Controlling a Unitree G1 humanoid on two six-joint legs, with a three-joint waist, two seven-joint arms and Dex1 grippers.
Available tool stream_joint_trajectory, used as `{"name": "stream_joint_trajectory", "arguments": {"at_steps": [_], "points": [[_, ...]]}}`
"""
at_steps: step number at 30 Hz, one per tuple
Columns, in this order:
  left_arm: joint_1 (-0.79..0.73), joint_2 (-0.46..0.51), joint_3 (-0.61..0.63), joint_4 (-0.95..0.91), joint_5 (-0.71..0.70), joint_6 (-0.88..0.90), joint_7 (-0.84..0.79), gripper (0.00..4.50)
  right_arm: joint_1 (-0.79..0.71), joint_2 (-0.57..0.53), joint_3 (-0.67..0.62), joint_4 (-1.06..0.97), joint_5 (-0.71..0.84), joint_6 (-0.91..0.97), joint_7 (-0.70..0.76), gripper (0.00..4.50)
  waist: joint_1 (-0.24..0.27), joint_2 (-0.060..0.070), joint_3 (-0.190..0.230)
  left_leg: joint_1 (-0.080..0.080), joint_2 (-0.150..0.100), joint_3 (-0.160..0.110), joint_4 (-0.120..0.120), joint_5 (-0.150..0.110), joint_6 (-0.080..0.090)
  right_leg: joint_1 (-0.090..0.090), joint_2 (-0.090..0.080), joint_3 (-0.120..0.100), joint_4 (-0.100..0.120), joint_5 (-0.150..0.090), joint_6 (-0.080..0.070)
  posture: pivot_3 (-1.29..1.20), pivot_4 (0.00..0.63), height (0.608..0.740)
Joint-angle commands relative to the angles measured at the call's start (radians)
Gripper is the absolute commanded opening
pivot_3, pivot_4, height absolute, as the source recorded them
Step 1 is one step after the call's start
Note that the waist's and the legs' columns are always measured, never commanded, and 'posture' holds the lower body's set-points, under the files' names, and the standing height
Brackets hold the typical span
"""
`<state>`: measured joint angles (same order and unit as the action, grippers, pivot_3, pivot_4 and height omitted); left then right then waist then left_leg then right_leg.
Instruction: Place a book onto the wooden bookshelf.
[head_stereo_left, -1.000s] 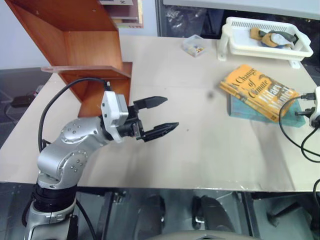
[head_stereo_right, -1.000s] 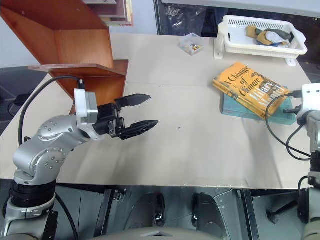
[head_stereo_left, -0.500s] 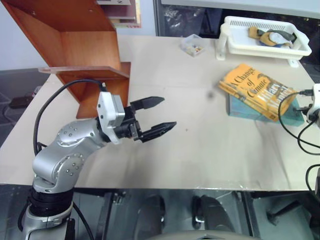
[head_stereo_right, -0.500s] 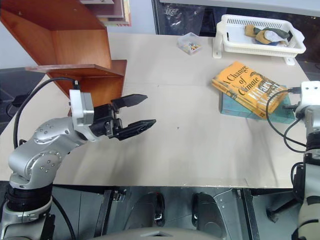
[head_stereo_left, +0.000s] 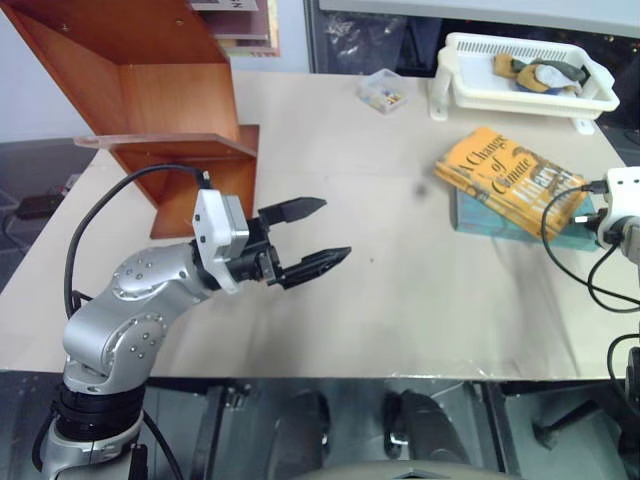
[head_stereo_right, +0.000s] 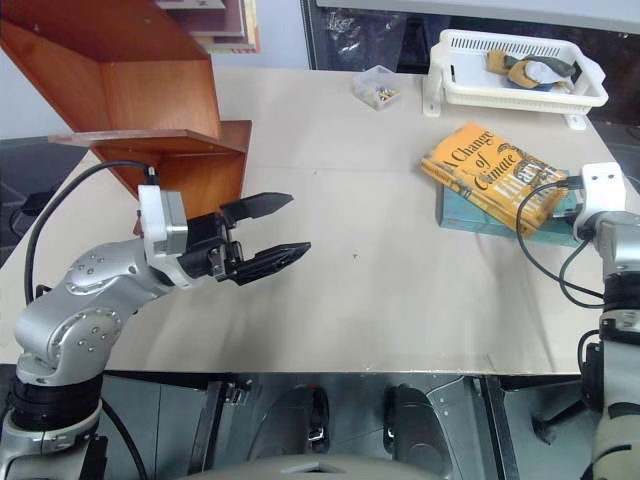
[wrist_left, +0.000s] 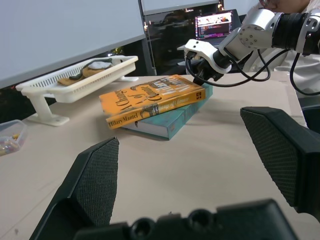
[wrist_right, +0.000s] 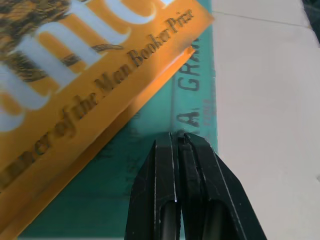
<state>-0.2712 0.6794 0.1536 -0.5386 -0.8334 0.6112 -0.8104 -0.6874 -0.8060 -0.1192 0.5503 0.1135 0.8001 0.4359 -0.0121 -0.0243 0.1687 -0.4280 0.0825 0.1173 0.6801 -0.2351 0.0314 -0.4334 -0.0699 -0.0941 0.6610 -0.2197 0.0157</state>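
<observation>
While our left claw (head_stereo_left: 314, 236) hangs spread over the matte worktop (head_stereo_left: 400, 290), the right claw (wrist_right: 181, 145) sits pinched together above the teal book (head_stereo_left: 520, 222). The glossy orange book (head_stereo_left: 510, 178) lies on top, with a slotted white tray (head_stereo_left: 520, 80) behind.

- The table (head_stereo_left: 400, 300) lies bare between the left gripper (head_stereo_left: 310, 238) and the book (head_stereo_left: 508, 178): open passage.
- The wooden bookshelf (head_stereo_left: 170, 110) stands at the far left corner, its thin shelf board jutting just behind the left arm.
- A white basket (head_stereo_left: 525, 80) and a small clear box (head_stereo_left: 383, 90) line the far edge, beyond the book.
- The book lies on a teal book (head_stereo_left: 480, 222), with the right gripper (wrist_right: 181, 145), fingers together, low over that teal cover.
</observation>
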Motion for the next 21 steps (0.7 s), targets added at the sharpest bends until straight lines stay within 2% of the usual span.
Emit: {"name": "stream_joint_trajectory", "arguments": {"at_steps": [1,7,10,15,21], "points": [[-0.003,0.015,0.03,-0.038,-0.027,-0.002,0.002,4.5,0.104,-0.005,0.079,-0.081,0.032,0.133,0.143,0.19,0.0,-0.004,-0.003,0.001,0.001,-0.001,0.0,0.0,0.001,0.001,0.0,-0.001,0.0,0.0,0.0,0.0,0.15,0.74],[0.002,0.015,0.027,-0.034,-0.032,-0.003,0.002,4.5,0.233,-0.028,0.085,-0.345,0.108,0.302,0.243,0.19,0.001,-0.015,-0.011,0.008,0.002,-0.004,0.0,-0.002,0.003,0.008,0.0,-0.001,-0.001,-0.001,0.0,0.0,0.15,0.74],[-0.003,0.015,0.024,-0.024,-0.03,-0.006,-0.003,4.5,0.276,-0.011,0.049,-0.459,0.141,0.37,0.232,0.19,-0.001,-0.01,-0.01,0.013,0.002,-0.002,-0.001,-0.002,0.003,0.012,0.0,0.001,-0.002,-0.003,-0.003,0.0,0.15,0.74],[-0.01,0.012,0.025,-0.018,-0.029,-0.008,0.001,4.5,0.253,0.112,-0.19,-0.546,0.116,0.327,0.014,0.19,-0.002,-0.008,-0.009,0.012,0.003,-0.002,-0.002,-0.002,0.003,0.011,0.001,0.001,-0.002,-0.003,-0.003,0.0,0.15,0.74],[-0.008,0.01,0.026,-0.02,-0.029,-0.01,0.005,4.5,0.252,0.148,-0.315,-0.644,0.067,0.299,-0.158,0.19,0.01,0.0,-0.005,0.005,0.0,0.001,-0.004,-0.002,0.003,0.002,0.0,0.004,-0.001,-0.001,0.0,0.0,0.15,0.74]]}}
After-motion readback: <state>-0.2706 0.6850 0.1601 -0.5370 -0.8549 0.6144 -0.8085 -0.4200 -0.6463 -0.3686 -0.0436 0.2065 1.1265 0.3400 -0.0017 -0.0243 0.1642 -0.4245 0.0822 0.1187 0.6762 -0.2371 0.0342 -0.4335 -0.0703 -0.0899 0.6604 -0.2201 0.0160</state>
